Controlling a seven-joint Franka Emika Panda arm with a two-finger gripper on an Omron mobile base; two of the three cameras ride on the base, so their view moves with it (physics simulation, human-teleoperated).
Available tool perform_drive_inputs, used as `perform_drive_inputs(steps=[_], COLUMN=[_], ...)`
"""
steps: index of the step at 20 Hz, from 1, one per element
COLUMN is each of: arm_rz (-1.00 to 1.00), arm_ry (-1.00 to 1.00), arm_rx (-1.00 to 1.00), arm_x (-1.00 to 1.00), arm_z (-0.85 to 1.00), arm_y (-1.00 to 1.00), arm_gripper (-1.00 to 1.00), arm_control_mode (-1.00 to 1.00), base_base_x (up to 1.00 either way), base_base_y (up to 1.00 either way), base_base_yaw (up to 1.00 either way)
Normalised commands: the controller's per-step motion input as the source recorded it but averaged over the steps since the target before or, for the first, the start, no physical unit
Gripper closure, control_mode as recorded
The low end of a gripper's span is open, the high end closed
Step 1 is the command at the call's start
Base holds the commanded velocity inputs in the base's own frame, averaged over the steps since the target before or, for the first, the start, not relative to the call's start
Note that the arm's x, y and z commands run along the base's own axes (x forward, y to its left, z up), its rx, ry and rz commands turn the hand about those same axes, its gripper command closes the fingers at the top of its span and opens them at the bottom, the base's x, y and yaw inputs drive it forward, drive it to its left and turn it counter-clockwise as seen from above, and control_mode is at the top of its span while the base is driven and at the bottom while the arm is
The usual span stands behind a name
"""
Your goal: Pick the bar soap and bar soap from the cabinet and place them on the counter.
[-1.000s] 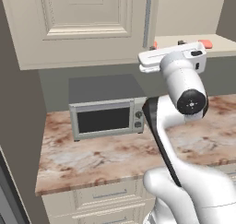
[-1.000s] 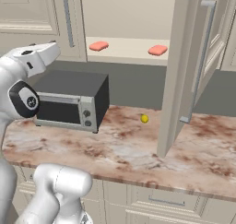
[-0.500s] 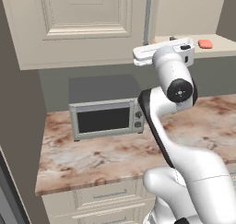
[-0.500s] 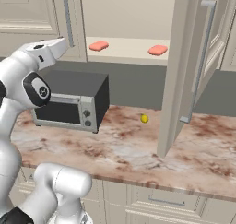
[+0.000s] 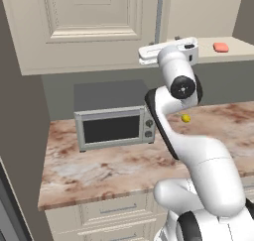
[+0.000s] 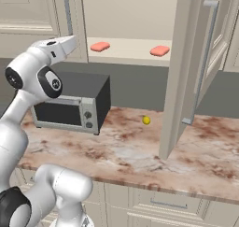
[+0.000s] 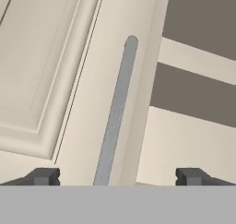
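two bar soaps [image 6: 100, 46] [image 6: 159, 51] apart on open cabinet [image 6: 140, 48] shelf, gripper [image 7: 117, 176] wide, holding nothing

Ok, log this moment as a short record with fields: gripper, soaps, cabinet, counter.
gripper: gripper open, empty, facing the closed door's handle
soaps: two soaps apart on the cabinet shelf, neither picked yet
cabinet: right door swung open, left door closed
counter: counter carries a microwave and a yellow ball

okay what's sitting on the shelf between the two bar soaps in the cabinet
Nothing: in the right base view, bare beige shelf separates the left bar soap from the right bar soap.
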Motion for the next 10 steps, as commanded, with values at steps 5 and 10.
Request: perform_drive_inputs(steps=[5, 10], arm_rz=[0.0, 0.0], arm_ry=[0.0, 0.0], arm_rx=[0.0, 0.0], arm_x=[0.49, 0.52], arm_z=[-0.09, -0.09], arm_y=[0.0, 0.07], arm_gripper=[-1.0, -1.0], arm_control_mode=[-1.0, -1.0], base_base_x=[0.0, 0.0], base_base_y=[0.0, 0.0], base_base_yaw=[0.0, 0.0])
